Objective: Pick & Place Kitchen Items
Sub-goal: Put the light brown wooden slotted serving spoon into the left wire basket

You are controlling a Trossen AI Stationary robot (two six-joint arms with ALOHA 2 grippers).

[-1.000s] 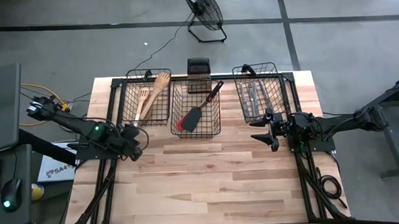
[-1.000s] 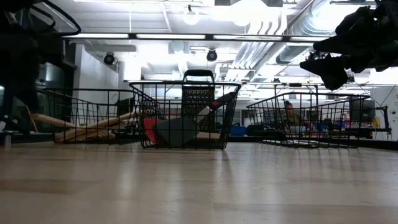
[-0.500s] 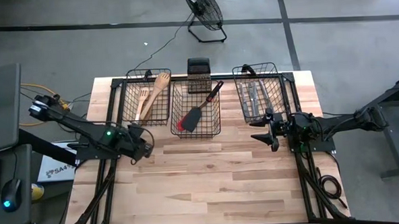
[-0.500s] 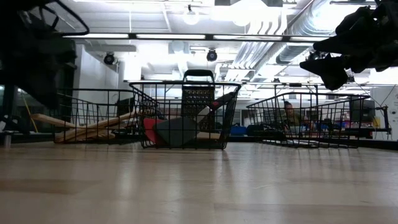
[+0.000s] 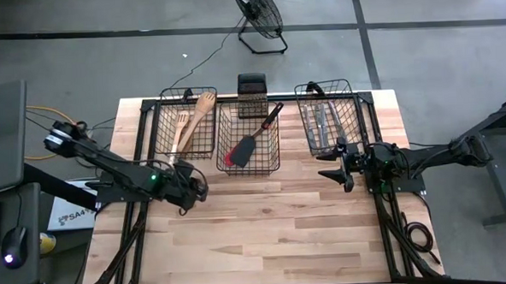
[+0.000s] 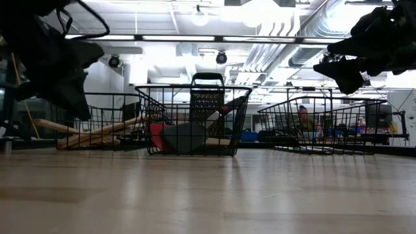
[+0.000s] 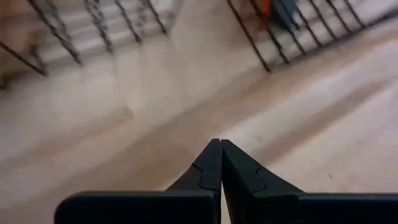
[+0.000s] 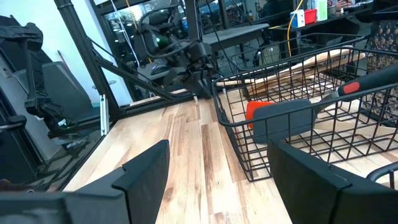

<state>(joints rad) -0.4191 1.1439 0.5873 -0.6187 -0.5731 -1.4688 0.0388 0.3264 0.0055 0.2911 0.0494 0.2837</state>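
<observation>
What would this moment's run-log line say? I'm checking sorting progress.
left pincer: shut, empty, above bare table | right pincer: open, empty, waiting near cutlery basket | utensils: all in baskets

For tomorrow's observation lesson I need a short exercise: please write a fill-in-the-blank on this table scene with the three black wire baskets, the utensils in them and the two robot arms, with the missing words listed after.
1. The pale wooden utensils lie in the ____ black wire basket in the high view.
2. The black spatula with the red handle tip lies in the ____ basket.
3. The left gripper has its fingers ____ above the light wooden table.
4. The right gripper hangs ____, holding nothing.

Missing words: left; middle; shut; open
</observation>
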